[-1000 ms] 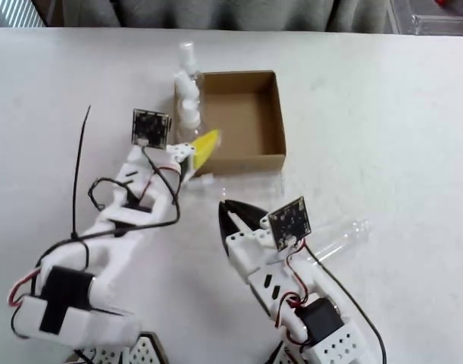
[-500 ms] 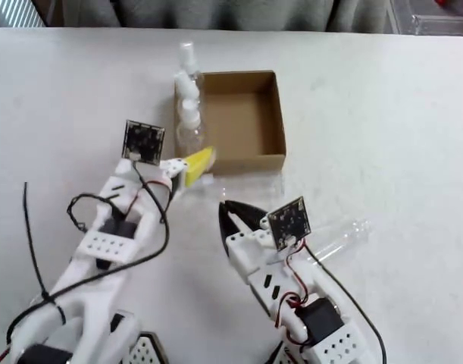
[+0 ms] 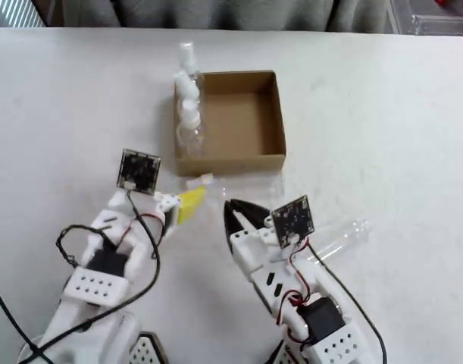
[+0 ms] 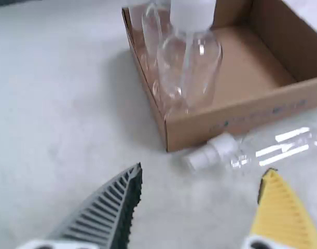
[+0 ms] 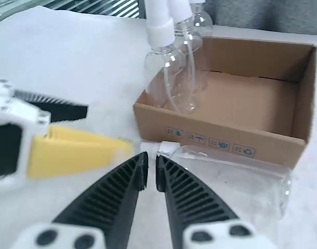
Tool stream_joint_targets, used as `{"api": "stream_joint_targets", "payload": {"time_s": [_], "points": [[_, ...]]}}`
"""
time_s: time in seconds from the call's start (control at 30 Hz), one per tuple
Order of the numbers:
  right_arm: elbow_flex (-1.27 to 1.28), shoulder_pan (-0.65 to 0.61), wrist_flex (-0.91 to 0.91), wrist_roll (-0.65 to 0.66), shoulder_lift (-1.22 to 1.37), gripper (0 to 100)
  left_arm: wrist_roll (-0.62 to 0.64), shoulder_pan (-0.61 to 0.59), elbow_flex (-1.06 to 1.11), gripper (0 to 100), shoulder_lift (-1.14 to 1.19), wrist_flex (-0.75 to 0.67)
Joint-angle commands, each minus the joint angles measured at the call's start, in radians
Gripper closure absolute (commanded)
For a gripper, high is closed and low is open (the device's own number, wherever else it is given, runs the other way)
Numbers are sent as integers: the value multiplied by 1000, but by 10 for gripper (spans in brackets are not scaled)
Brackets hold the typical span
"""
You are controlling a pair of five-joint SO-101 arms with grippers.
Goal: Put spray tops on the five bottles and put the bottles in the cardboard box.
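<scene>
1. An open brown cardboard box sat at upper centre of the high view, on the white table.
2. Three clear plastic bottles w/ white spray tops stood upright inside, in a row along the box's left wall in that view.
3. A fourth clear bottle w/ its spray top fitted lay on its side on the table, just below the box's front wall in the high view, top toward frame left.
4. Another clear bottle lay on the table at right of centre, beside the right arm. Couldn't tell if it had a top.
5. The left gripper, one yellow jaw and one grey, was released: jaws wide apart, nothing btw them. It sat lower left of centre in the high view, near the lying bottle's top but not touching.
6. The right gripper, black ribbed jaws, was all but clenched, w/ nothing in it. It sat at centre of the high view, just below the lying bottle.
</scene>
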Motion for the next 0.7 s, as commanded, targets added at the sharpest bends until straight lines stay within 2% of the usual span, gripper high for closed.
{"api": "stream_joint_targets", "payload": {"time_s": [0.0,0.13,0.27,0.4,0.53,0.67], "points": [[25,88,-19,60,-10,983,-3,-21,46,665,-116,95],[25,177,-54,129,-10,983,-2,-70,135,665,-242,138],[25,288,-97,132,-10,983,2,-110,193,665,-369,186],[-15,367,-84,190,-7,984,0,-124,193,665,-486,338],[-95,392,10,207,-5,984,-8,-125,193,665,-567,459],[-147,395,61,341,1,985,-8,-127,193,665,-611,525]]}}
